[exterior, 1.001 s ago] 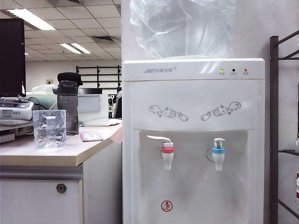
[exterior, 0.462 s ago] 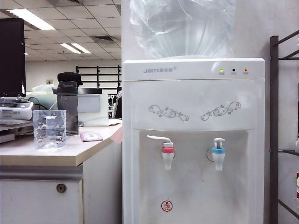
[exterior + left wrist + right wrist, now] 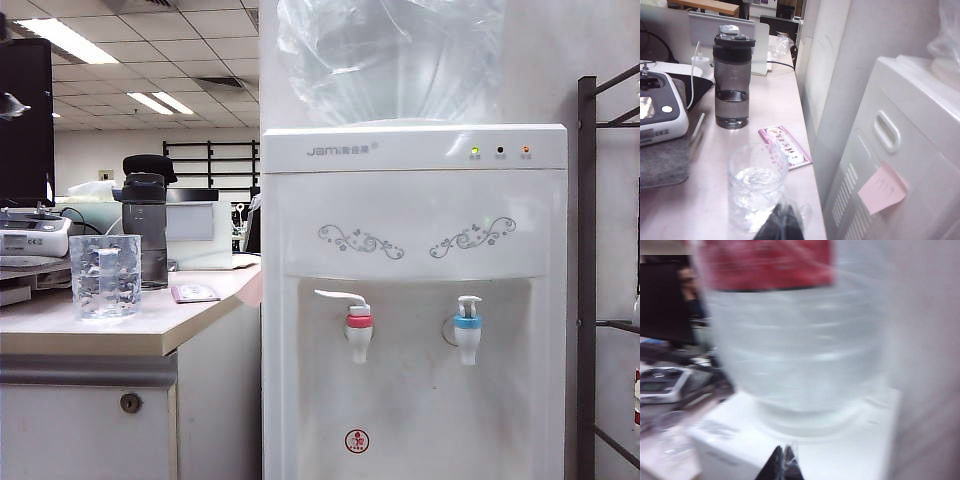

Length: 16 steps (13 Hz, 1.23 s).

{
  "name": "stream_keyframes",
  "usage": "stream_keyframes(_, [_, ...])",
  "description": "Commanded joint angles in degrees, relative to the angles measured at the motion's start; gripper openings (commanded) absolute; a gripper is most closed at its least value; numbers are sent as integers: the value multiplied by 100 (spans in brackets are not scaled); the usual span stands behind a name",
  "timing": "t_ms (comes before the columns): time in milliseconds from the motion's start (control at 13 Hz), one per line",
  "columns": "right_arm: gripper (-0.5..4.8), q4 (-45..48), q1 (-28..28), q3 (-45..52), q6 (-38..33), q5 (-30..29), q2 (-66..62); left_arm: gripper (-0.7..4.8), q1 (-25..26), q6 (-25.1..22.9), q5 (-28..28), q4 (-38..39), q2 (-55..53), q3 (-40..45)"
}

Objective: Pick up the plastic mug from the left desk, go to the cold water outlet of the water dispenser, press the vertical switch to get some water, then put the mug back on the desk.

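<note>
The clear plastic mug (image 3: 105, 275) stands on the left desk (image 3: 90, 335), near its front edge. In the left wrist view the mug (image 3: 757, 185) sits just beyond my left gripper (image 3: 782, 222), which is shut, empty and apart from it. On the water dispenser (image 3: 415, 210), the cold water outlet (image 3: 467, 335) with its blue collar carries the small vertical switch (image 3: 468, 302). My right gripper (image 3: 784, 462) is shut and empty above the dispenser's white top (image 3: 850, 450), facing the big clear bottle (image 3: 795, 340). That view is blurred.
A smoky-grey bottle (image 3: 732, 80) with a black cap stands behind the mug. A small printed card (image 3: 785, 147) lies at the desk's edge. A red-collared tap (image 3: 358, 328) hangs left of the blue one. A pink note (image 3: 882, 187) sticks to the dispenser's side. A dark rack (image 3: 590, 270) stands at the right.
A small grey shape has appeared at the upper left edge of the exterior view. The mug, desk and dispenser have not moved.
</note>
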<state>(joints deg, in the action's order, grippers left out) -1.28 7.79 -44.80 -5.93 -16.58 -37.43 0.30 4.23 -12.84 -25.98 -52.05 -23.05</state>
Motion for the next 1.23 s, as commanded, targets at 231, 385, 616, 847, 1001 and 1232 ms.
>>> stream_keyframes(231, [-5,57,1095,-63,15,2,-258,-6,-468,68,44,-98,-549,-22])
stream_keyframes(385, [-5,55,1637,-63,15,13,-411,-6,-680,66,221,-162,-785,-22])
stream_keyframes(616, [-5,-22,2347,-61,28,136,-662,-6,-785,46,260,-308,-1154,-22])
stream_keyframes(847, [-5,-66,3023,-59,170,529,-800,368,-782,20,662,-649,-1696,-22])
stream_keyframes(1001, [-5,-61,3182,-59,166,551,-798,444,-732,-293,90,-2625,-3604,-24])
stream_keyframes(1232, [-5,-177,3182,-59,164,487,-726,444,-525,-358,-437,-3541,-5080,-573])
